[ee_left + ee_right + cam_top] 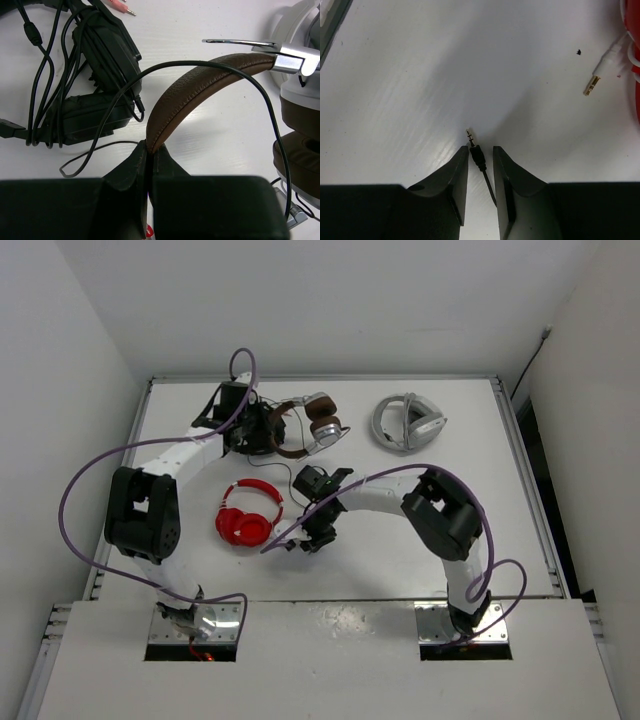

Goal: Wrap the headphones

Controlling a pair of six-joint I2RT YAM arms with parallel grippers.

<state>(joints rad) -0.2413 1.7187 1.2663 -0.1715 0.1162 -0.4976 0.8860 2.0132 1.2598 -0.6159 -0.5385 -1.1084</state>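
Headsets, 4: headphones (312, 426) upper centre, red pair (246, 516) centre, white-grey pair (407, 422) upper right, black headset (102, 55) upper left. Left gripper (149, 148) clamped on brown headband (200, 82). Right gripper (481, 154) fingers slightly apart, plug (476, 149) between.

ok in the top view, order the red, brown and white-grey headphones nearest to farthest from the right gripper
From the right gripper:
1. red headphones, beside it, toward the left arm
2. brown headphones, farther back, mid-table
3. white-grey headphones, at the back right

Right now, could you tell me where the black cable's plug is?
In the right wrist view, the plug sits between the right claw's fingers, near the red headphones.
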